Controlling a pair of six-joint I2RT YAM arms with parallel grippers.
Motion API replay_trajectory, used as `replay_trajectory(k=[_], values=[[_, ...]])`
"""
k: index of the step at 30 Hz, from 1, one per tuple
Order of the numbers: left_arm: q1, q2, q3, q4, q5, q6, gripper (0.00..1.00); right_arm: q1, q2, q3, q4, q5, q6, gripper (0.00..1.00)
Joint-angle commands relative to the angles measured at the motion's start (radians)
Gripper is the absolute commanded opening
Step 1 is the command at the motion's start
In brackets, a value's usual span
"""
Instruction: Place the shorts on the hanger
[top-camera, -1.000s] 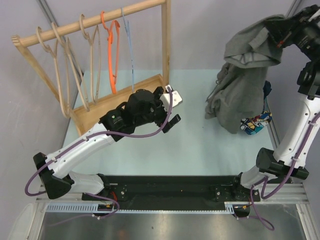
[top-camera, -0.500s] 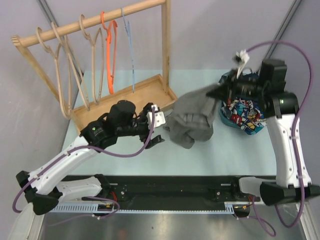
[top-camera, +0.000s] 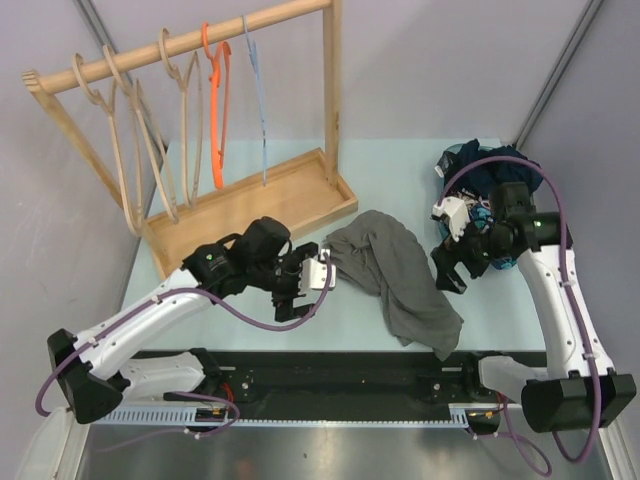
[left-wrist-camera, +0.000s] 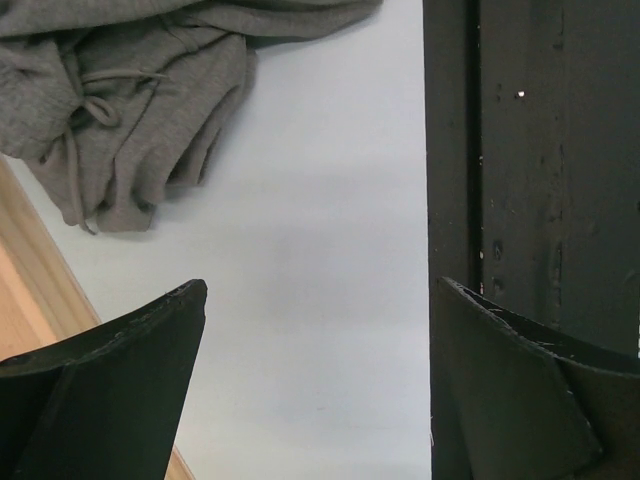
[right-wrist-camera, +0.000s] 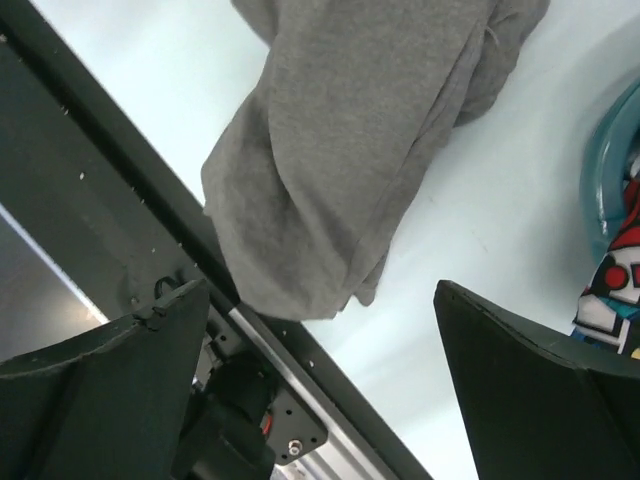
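The dark grey shorts (top-camera: 392, 272) lie crumpled on the table between my two arms, one leg trailing toward the front rail. In the left wrist view the shorts (left-wrist-camera: 140, 95) show their drawstring at the top left. My left gripper (top-camera: 305, 288) hangs open just left of them, and nothing sits between the jaws of the left gripper (left-wrist-camera: 320, 295). My right gripper (top-camera: 447, 268) is open just right of the shorts, apart from them. The right gripper (right-wrist-camera: 320, 290) looks down on the shorts (right-wrist-camera: 350, 150). The light-blue hanger (top-camera: 260, 100) hangs on the rack.
The wooden rack (top-camera: 250, 205) at the back left also holds an orange hanger (top-camera: 218, 110) and several thick wooden hangers (top-camera: 130, 150). A teal basket (right-wrist-camera: 598, 170) with a cartoon-print cloth (right-wrist-camera: 612, 290) and a navy garment (top-camera: 490, 165) stands at the back right. The black front rail (left-wrist-camera: 540, 150) lies near.
My right gripper has opened and let go of the shorts, which now lie on the table. The right arm has dropped lower. My left gripper moved slightly toward the front.
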Motion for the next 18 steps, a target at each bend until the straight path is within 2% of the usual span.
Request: replay_trajectory(k=[1, 2, 5, 10, 13, 18], values=[[0.012, -0.01, -0.033, -0.007, 0.041, 0.046, 0.98, 0.125, 0.015, 0.045, 0.194, 0.041, 0.145, 1.0], [0.02, -0.015, -0.038, -0.001, 0.043, 0.038, 0.98, 0.161, 0.046, 0.048, 0.244, 0.065, 0.232, 1.0], [0.054, -0.021, -0.047, 0.002, 0.053, 0.038, 0.98, 0.307, 0.119, 0.048, 0.444, 0.139, 0.349, 1.0], [0.075, -0.047, -0.063, 0.001, 0.044, 0.044, 0.98, 0.431, 0.274, 0.054, 0.751, 0.213, 0.402, 1.0], [0.075, -0.072, -0.076, 0.004, 0.029, 0.037, 0.98, 0.466, 0.376, 0.072, 0.85, 0.23, 0.408, 1.0], [0.075, -0.125, -0.095, 0.016, -0.015, 0.02, 0.98, 0.486, 0.558, 0.14, 0.871, 0.217, 0.423, 0.99]])
